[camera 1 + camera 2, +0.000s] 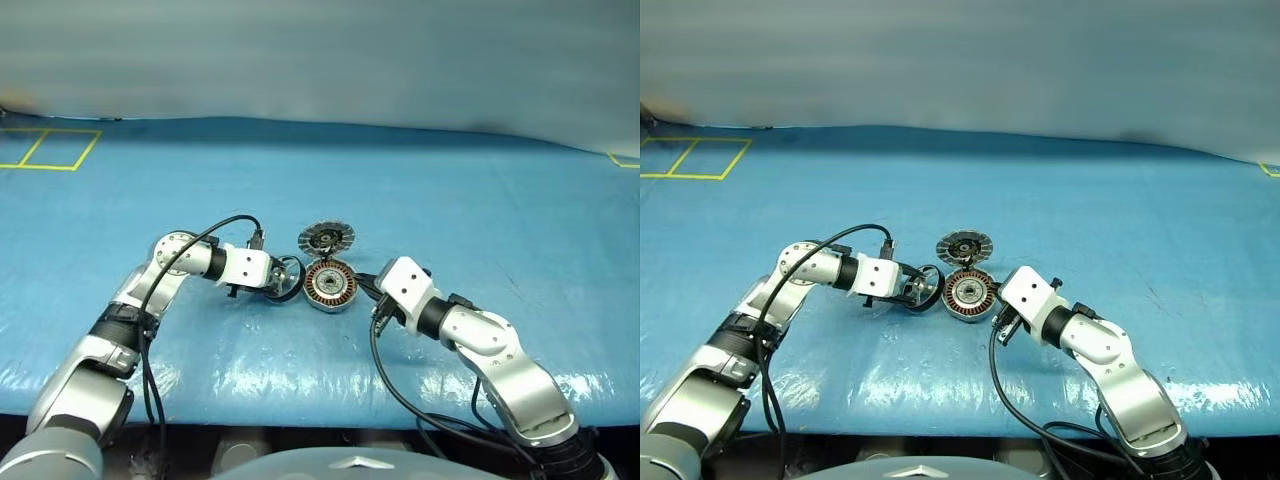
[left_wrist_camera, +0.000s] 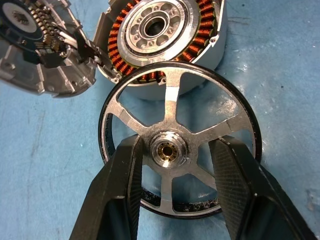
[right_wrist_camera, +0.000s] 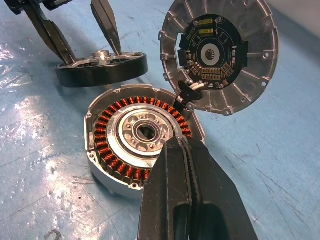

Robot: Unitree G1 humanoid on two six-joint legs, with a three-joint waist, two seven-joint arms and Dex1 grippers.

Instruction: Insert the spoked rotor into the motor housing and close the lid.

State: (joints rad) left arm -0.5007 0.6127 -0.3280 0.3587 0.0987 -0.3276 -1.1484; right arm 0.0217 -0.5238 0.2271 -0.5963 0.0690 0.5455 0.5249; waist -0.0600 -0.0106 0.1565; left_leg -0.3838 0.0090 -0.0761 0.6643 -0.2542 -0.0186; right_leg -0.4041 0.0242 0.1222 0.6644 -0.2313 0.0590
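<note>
The spoked rotor (image 2: 167, 120), a thin silver ring with a central hub, is tilted just left of the motor housing (image 1: 330, 285). My left gripper (image 1: 282, 280) is shut on the rotor, with its black fingers (image 2: 120, 190) set in the spoke gaps on either side of the hub. The housing shows its copper windings (image 3: 107, 125) and sits open on the table. The lid (image 1: 326, 238), a finned grey disc with a dark centre, stands tilted behind the housing, joined to it by short wires. My right gripper (image 3: 182, 145) is shut, its tip over the housing's near rim.
The table is covered with a blue sheet (image 1: 450, 210). Yellow tape squares (image 1: 50, 150) lie at the far left, and a yellow corner mark (image 1: 625, 160) at the far right. Black cables hang from both wrists near the table's front edge (image 1: 300, 415).
</note>
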